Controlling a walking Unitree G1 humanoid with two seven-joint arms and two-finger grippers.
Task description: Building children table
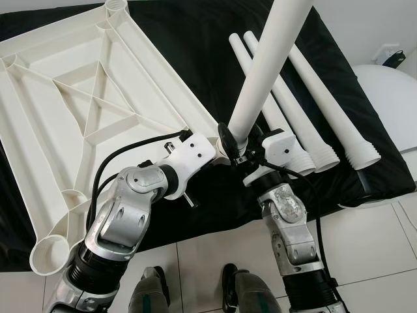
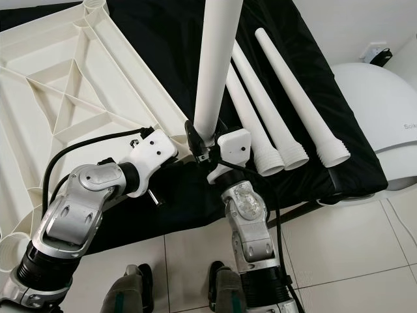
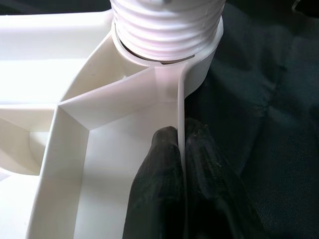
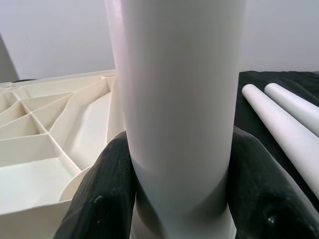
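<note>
The tabletop (image 1: 78,104) lies upside down on a black sheet (image 1: 195,39). The left gripper (image 3: 182,164) pinches its rim; the right gripper (image 4: 179,184) clasps one leg (image 1: 264,72) standing in a corner socket. Three legs (image 2: 280,104) still lie unfitted.

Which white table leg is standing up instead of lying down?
The leg held by the right gripper stands upright in the tabletop's corner socket; the other three legs lie flat on the black cloth.

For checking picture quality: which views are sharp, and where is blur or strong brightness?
Left eye view: sharp, evenly lit. Left wrist view: the fingers soft, the threaded leg end nearly overexposed. Right wrist view: the held leg so close it looks soft.
</note>
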